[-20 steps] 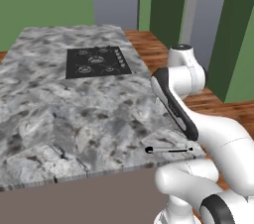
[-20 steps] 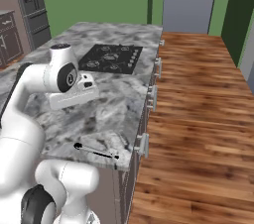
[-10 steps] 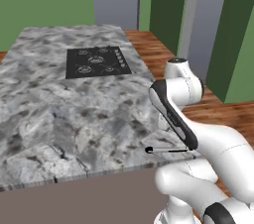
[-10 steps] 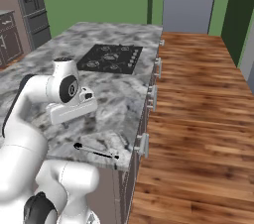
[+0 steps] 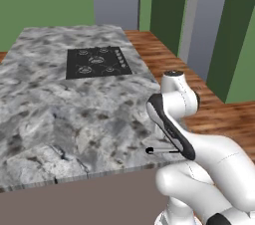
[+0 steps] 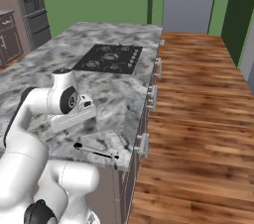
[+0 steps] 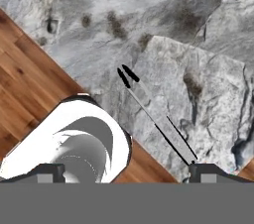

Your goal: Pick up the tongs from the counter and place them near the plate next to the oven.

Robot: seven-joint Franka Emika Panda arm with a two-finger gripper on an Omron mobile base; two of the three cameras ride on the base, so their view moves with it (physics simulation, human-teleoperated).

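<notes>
With its jaws spread wide and gripping nothing, the end effector (image 7: 124, 171) hovers above the tongs (image 7: 155, 119), so the reach step seems in hand. Next move likely needs descent and straddling the shaft. Tongs lie flat on the surface (image 6: 119, 96), near its edge, long axis along that edge, black tips pointing left.

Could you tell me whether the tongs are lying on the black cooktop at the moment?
No, the tongs lie on bare marbled counter near its front corner, well apart from the cooktop farther back.
</notes>
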